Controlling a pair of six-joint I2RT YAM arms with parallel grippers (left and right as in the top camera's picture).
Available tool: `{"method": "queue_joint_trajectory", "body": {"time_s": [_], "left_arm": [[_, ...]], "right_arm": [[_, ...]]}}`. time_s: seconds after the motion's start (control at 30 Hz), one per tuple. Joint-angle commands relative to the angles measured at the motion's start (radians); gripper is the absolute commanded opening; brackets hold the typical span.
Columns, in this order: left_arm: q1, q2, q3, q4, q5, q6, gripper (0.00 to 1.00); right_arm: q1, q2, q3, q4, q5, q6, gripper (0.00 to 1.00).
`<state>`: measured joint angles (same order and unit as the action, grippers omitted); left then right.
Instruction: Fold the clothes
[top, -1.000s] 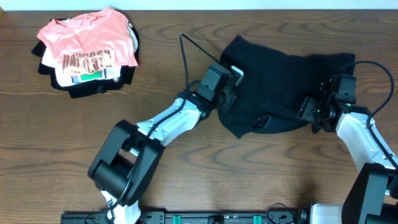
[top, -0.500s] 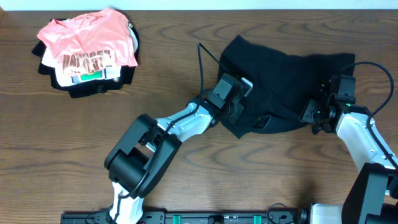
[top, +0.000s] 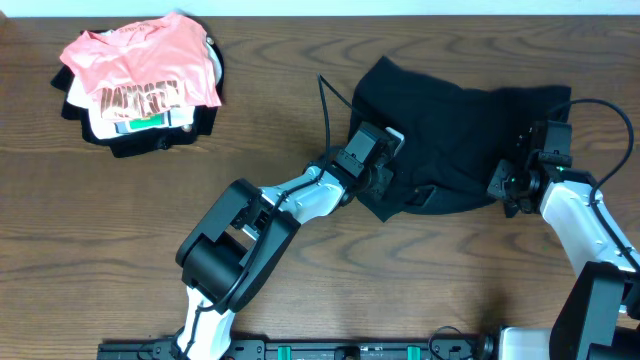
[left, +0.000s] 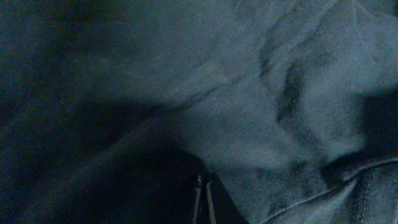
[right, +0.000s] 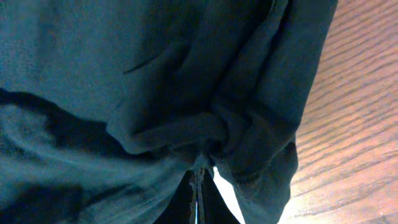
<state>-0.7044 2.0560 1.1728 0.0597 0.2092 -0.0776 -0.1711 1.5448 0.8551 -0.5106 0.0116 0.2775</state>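
Wood table (top: 300, 60) — garment (top: 450, 130) (black, wrinkled) under right gripper (right: 198, 180).

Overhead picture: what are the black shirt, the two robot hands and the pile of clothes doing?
black shirt, crumpled, not folded yet
left hand, shut on the black shirt's left edge
right hand, shut just above a bunched fold of it
pile of clothes, stacked, pink one on top

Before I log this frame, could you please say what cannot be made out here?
Left wrist: whether the left claw pinches the plain black soft-fabric garment; shadow hides it.
Overhead: most of the pile under the salmon-pink printed shirt, which covers it.
Right wrist: the garment's outline, cut off by edges.
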Motion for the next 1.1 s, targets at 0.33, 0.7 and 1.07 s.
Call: {"method": "queue_joint_trajectory", "body": {"time_s": [0.33, 0.7, 1.07], "left_arm": [[-0.001, 0.043, 0.005, -0.013, -0.020, -0.011, 0.06], [-0.001, 0.043, 0.005, -0.013, -0.020, -0.011, 0.06], [-0.001, 0.043, 0.005, -0.013, -0.020, -0.011, 0.06]], "right_arm": [[-0.140, -0.003, 0.023, -0.059, -0.054, -0.002, 0.31], [-0.142, -0.002, 0.022, -0.047, -0.054, -0.005, 0.62], [-0.142, 0.021, 0.017, 0.015, -0.065, -0.005, 0.50]]}}
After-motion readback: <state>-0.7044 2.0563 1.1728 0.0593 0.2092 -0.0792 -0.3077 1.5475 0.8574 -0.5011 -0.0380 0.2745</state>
